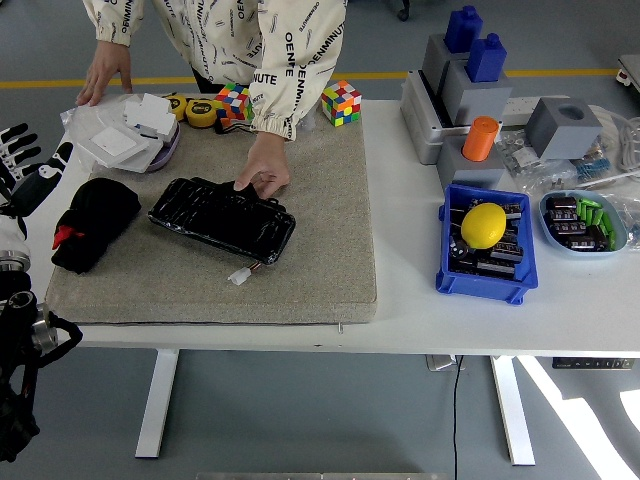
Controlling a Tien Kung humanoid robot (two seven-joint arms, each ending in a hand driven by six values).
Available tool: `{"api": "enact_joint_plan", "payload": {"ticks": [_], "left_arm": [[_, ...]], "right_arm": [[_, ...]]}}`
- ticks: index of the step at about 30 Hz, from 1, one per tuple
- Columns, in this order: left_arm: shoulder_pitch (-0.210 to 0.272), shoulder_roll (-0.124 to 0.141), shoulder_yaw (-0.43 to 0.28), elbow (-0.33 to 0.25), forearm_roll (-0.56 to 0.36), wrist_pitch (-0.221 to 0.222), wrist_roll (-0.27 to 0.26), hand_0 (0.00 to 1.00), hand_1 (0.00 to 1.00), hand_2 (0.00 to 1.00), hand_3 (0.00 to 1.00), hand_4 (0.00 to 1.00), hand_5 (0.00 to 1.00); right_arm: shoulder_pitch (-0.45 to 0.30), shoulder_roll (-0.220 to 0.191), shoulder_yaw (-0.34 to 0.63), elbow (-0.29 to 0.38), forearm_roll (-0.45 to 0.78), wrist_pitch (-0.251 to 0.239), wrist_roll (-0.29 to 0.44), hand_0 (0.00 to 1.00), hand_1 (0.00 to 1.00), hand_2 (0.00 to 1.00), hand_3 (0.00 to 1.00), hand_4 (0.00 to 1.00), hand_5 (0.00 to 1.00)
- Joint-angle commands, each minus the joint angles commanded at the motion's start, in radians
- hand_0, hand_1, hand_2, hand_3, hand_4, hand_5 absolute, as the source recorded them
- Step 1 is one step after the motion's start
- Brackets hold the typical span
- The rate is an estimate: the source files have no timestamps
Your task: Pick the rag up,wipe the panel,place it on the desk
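As the rag (pixel 92 223) lies free on the mat (pixel 320 260), just right of the left hand (pixel 25 175), whose fingers (pixel 14 140) are spread and hold nothing, every step looks done: picking up, wiping the panel (pixel 222 217) (a person's hand (pixel 263 168) steadies its far edge) and setting down. That hand is half cut off at the frame edge; the right hand is unseen.

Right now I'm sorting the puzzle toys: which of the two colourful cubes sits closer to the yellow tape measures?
The left cube, right beside the tape measures. The other cube stands apart, beyond the person's sleeve.
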Motion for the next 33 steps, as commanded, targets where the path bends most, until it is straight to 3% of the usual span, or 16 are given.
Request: {"api": "enact_joint_plan", "payload": {"ticks": [3, 4, 9, 10, 15, 16, 33], "left_arm": [[-0.011, 0.006, -0.011, 0.0, 0.003, -0.007, -0.001, 0.523, 0.652, 0.67, 0.684, 0.953, 0.269], [-0.012, 0.007, -0.013, 0.001, 0.004, -0.01, 0.001, 0.634, 0.675, 0.682, 0.7, 0.952, 0.285], [-0.018, 0.014, -0.028, 0.003, 0.017, -0.054, 0.021, 0.634, 0.675, 0.682, 0.7, 0.952, 0.285], [-0.017, 0.013, -0.031, 0.002, 0.02, -0.062, 0.024, 0.741, 0.731, 0.724, 0.728, 0.998, 0.355], [-0.011, 0.009, -0.041, -0.006, 0.032, -0.08, 0.02, 0.741, 0.731, 0.724, 0.728, 0.998, 0.355], [-0.011, 0.009, -0.041, -0.006, 0.031, -0.082, 0.02, 0.757, 0.751, 0.74, 0.737, 0.998, 0.45], [-0.004, -0.002, -0.041, -0.018, 0.034, -0.079, 0.028, 0.759, 0.759, 0.745, 0.737, 0.998, 0.438]], "right_arm": [[0.004, -0.002, -0.009, 0.003, 0.008, 0.0, 0.001, 0.54, 0.554, 0.489, 0.521, 0.885, 0.346], [0.005, -0.002, -0.008, 0.003, 0.008, 0.0, 0.001, 0.539, 0.555, 0.489, 0.521, 0.885, 0.345], [0.006, -0.005, -0.005, 0.003, 0.009, 0.0, 0.002, 0.539, 0.555, 0.489, 0.521, 0.885, 0.345], [0.005, -0.005, -0.002, 0.003, 0.007, -0.001, 0.002, 0.544, 0.556, 0.489, 0.522, 0.886, 0.347], [0.002, -0.005, 0.0, 0.003, 0.006, -0.001, 0.003, 0.544, 0.556, 0.489, 0.522, 0.886, 0.347], [0.002, -0.005, -0.002, 0.003, 0.007, 0.0, 0.003, 0.539, 0.556, 0.49, 0.521, 0.886, 0.347], [0.0, -0.003, 0.003, 0.003, 0.007, 0.0, 0.004, 0.542, 0.557, 0.49, 0.522, 0.886, 0.348]]}}
